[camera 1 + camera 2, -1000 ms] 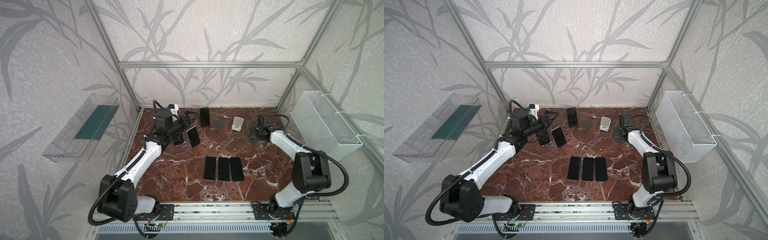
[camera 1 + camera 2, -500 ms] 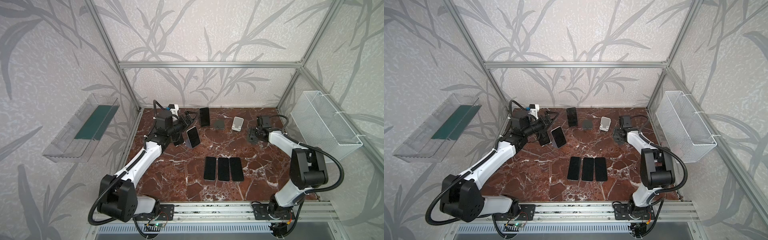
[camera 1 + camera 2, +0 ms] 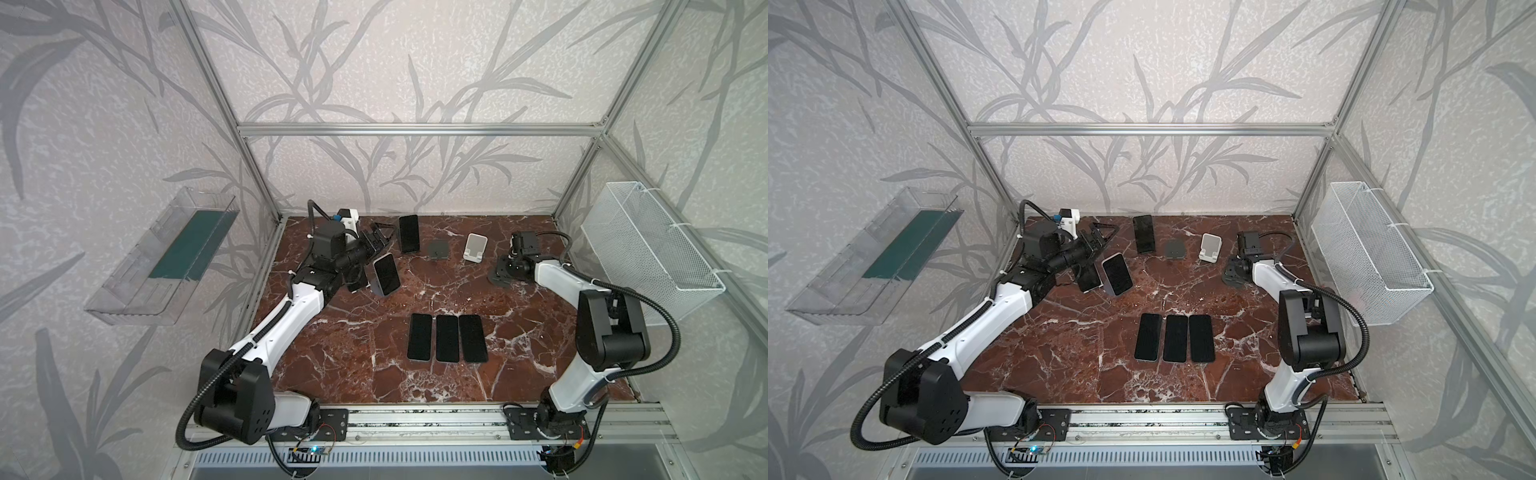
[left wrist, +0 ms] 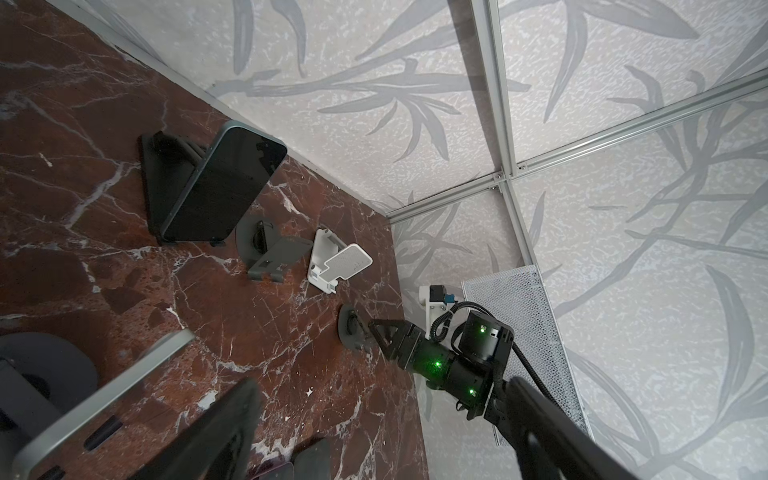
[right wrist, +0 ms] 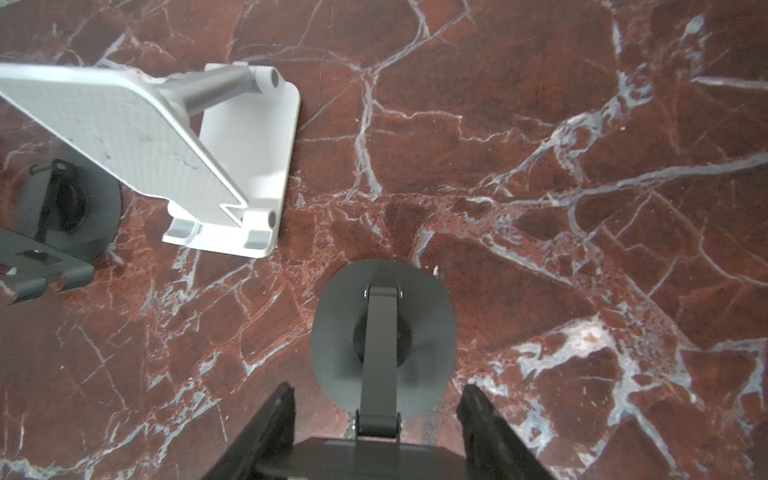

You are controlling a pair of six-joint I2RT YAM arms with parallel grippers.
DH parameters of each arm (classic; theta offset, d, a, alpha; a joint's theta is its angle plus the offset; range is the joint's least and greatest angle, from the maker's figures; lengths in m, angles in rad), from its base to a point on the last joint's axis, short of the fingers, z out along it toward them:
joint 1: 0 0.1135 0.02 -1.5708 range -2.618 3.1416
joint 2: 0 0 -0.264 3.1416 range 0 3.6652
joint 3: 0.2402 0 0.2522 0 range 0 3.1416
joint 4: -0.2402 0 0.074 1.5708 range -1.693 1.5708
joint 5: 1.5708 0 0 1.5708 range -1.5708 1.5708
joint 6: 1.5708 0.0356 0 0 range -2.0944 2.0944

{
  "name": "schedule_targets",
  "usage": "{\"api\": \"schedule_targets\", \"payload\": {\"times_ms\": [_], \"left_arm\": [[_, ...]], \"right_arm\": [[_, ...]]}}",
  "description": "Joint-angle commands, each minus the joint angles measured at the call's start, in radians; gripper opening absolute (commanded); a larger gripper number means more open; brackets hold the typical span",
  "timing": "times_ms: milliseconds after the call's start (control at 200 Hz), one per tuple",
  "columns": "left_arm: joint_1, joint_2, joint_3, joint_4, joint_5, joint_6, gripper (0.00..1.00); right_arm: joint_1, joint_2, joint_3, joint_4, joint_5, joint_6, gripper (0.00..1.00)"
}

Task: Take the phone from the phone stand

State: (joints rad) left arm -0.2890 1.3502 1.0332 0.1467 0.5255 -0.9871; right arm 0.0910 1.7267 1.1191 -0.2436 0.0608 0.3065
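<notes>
Left arm [image 3: 291, 318] is stretched long toward the back left corner. The left gripper [image 3: 380, 239] points in toward the middle, jaws spread wide, nothing between them. Right arm [image 3: 555, 282] is folded sharply at the elbow, forearm reaching back, and the right gripper [image 3: 506, 272] is tipped down, clamped on a dark stand [image 5: 382, 324].

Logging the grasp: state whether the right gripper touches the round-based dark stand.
Touching. The right wrist view shows the right gripper shut on the dark stand: its plate fills the space between both fingers, with no gap at either side.
</notes>
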Motion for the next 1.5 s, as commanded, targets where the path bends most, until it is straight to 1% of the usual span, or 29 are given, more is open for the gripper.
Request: {"api": "schedule_targets", "payload": {"times_ms": [0, 130, 255, 385, 535, 670, 895, 940, 1015, 1060, 1235, 1290, 1385, 1435, 1495], "left_arm": [[-0.006, 0.006, 0.029, 0.007, 0.003, 0.010, 0.92], [-0.007, 0.000, 0.028, 0.004, -0.002, 0.015, 0.92], [-0.007, 0.002, 0.030, 0.004, -0.001, 0.016, 0.92], [-0.007, 0.004, 0.030, -0.001, -0.004, 0.020, 0.92], [-0.007, 0.002, 0.030, -0.001, -0.004, 0.022, 0.92], [-0.007, 0.000, 0.033, -0.001, -0.001, 0.021, 0.92], [-0.007, -0.001, 0.034, -0.002, 0.003, 0.022, 0.92], [-0.007, -0.001, 0.034, 0.000, 0.004, 0.022, 0.92], [-0.007, -0.003, 0.034, -0.002, 0.001, 0.024, 0.92], [-0.007, -0.003, 0.034, -0.002, 0.003, 0.022, 0.92], [-0.007, -0.013, 0.041, -0.017, -0.006, 0.041, 0.92], [-0.007, -0.013, 0.043, -0.026, -0.008, 0.046, 0.92], [-0.006, -0.016, 0.050, -0.042, -0.017, 0.062, 0.92], [-0.003, -0.028, 0.049, -0.065, -0.047, 0.077, 0.92], [0.002, -0.056, 0.047, -0.105, -0.110, 0.102, 0.92]], "right_arm": [[0.044, -0.073, 0.001, 0.028, -0.010, 0.007, 0.44], [0.149, -0.088, 0.015, 0.014, 0.020, -0.015, 0.44], [0.249, -0.073, 0.050, -0.005, 0.039, -0.027, 0.44], [0.319, -0.026, 0.108, -0.005, 0.066, -0.034, 0.44], [0.328, 0.079, 0.172, 0.003, 0.081, -0.042, 0.44], [0.325, 0.156, 0.243, -0.030, 0.087, -0.064, 0.44], [0.326, 0.210, 0.269, -0.046, 0.101, -0.053, 0.44], [0.326, 0.214, 0.275, -0.059, 0.103, -0.050, 0.47], [0.325, 0.207, 0.288, -0.081, 0.101, -0.048, 0.60], [0.326, 0.194, 0.296, -0.098, 0.100, -0.046, 0.66], [0.327, 0.094, 0.301, -0.139, 0.100, -0.050, 0.80], [0.327, 0.057, 0.305, -0.154, 0.097, -0.047, 0.83], [0.347, -0.012, 0.309, -0.182, 0.101, -0.045, 0.84], [0.375, -0.063, 0.302, -0.181, 0.103, -0.049, 0.84], [0.427, -0.098, 0.291, -0.167, 0.092, -0.051, 0.84]]}}
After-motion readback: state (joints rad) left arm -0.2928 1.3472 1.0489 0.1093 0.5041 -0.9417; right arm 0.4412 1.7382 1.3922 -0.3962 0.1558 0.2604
